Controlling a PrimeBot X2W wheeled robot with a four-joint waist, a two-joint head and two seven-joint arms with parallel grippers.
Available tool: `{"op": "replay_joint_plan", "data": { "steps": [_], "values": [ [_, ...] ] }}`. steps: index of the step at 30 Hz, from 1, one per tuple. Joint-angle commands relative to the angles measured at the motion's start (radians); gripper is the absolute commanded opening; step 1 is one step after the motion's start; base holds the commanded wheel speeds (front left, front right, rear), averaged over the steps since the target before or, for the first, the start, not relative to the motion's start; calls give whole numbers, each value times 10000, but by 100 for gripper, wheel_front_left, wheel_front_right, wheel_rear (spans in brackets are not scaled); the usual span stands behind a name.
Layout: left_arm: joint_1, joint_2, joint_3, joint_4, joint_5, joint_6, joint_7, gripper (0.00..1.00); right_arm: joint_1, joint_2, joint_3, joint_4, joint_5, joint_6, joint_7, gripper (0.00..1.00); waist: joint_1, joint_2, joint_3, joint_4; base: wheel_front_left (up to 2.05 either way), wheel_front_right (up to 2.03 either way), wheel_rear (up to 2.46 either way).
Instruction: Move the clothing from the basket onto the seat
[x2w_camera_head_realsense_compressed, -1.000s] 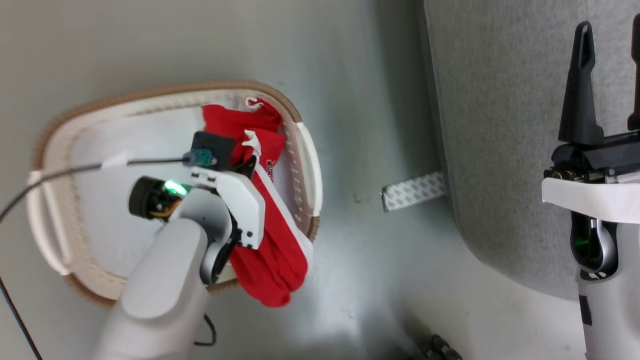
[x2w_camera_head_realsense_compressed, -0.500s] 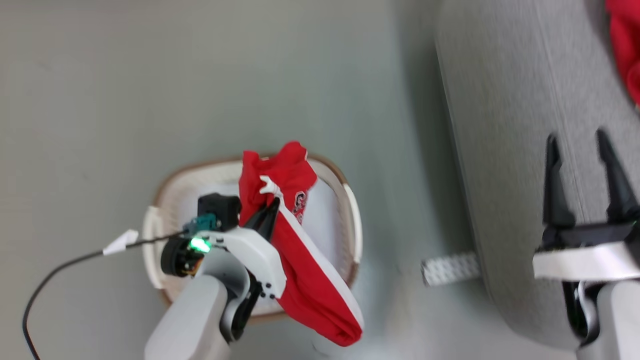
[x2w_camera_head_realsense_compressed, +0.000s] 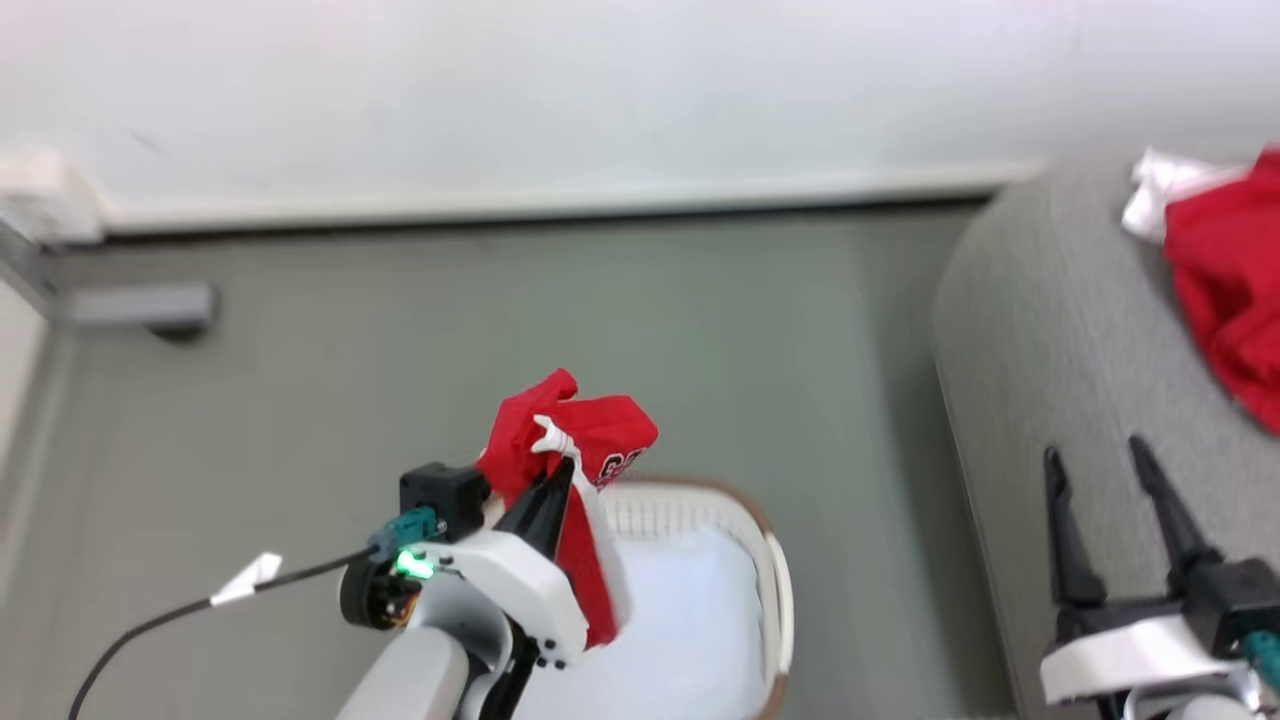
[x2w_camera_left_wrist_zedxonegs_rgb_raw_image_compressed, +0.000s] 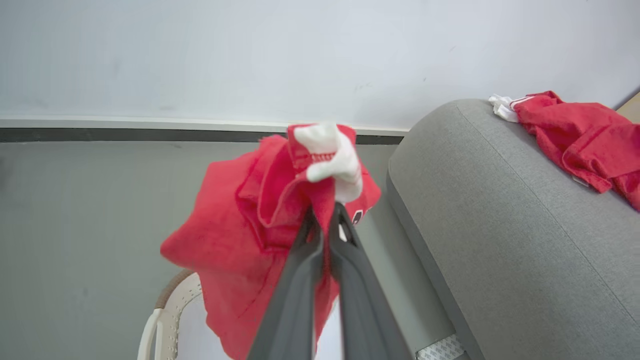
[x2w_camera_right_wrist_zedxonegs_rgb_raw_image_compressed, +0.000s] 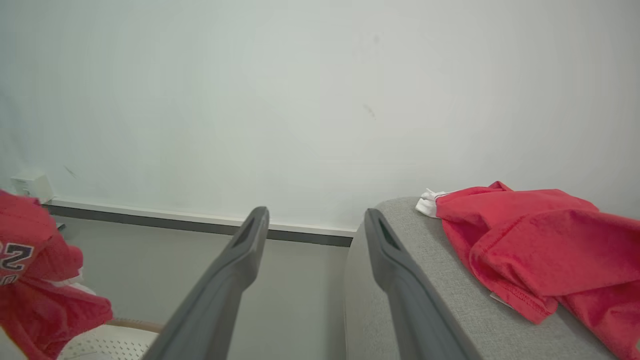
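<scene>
At the head view's lower left, your left gripper (x2w_camera_head_realsense_compressed: 562, 468) has two long dark tapered fingers on a white shell (x2w_camera_head_realsense_compressed: 520, 590) dotted with small dark screws (x2w_camera_head_realsense_compressed: 545, 660). Below it comes a pale grey forearm (x2w_camera_head_realsense_compressed: 410, 680). A green light (x2w_camera_head_realsense_compressed: 408, 565) glows (just under a teal connector (x2w_camera_head_realsense_compressed: 405, 525)), and a black cable (x2w_camera_head_realsense_compressed: 150, 625) carries a white tag (x2w_camera_head_realsense_compressed: 245, 578). At lower right, your right gripper (x2w_camera_head_realsense_compressed: 1092, 450) has the same dark fingers above a white band (x2w_camera_head_realsense_compressed: 1130, 665).

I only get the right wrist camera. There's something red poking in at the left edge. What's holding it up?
Observer: The left gripper is. Its jaws are shut on the red clothing.
Operator: Is it over the seat yet?
Observer: No. In the head view it hangs over the basket edge, with bare floor between the basket and the seat.
Operator: Is it all red?
Observer: Not quite. The left wrist view shows a white knot of trim sticking up just past the jaws.
</scene>
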Motion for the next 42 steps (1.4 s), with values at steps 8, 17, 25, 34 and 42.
{"op": "replay_joint_plan", "data": {
  "steps": [8,17,25,34,42],
  "values": [
    [542,216,-2,-1051,-74,256,169,0,885,-27,676,250,364,-22,4,100,4,-1,-2176,565,0,0,0],
    [327,473,31,-2634,1,488,647,0,1144,-32,2005,-177,884,-24,5,100,4,-1,-2718,640,0,0,0],
    [269,547,-232,-3625,111,598,1171,0,868,-32,4408,-701,1252,-22,5,100,4,-1,-2882,620,0,0,0],
    [205,459,-501,-3814,80,583,1325,0,-265,-53,6256,389,1643,-22,5,100,4,-1,-2785,776,0,0,0],
    [154,206,-1040,-3771,6,448,1318,0,-1165,-36,7072,1646,2308,-22,5,100,4,-1,-2822,1159,0,0,0]
  ]
}}
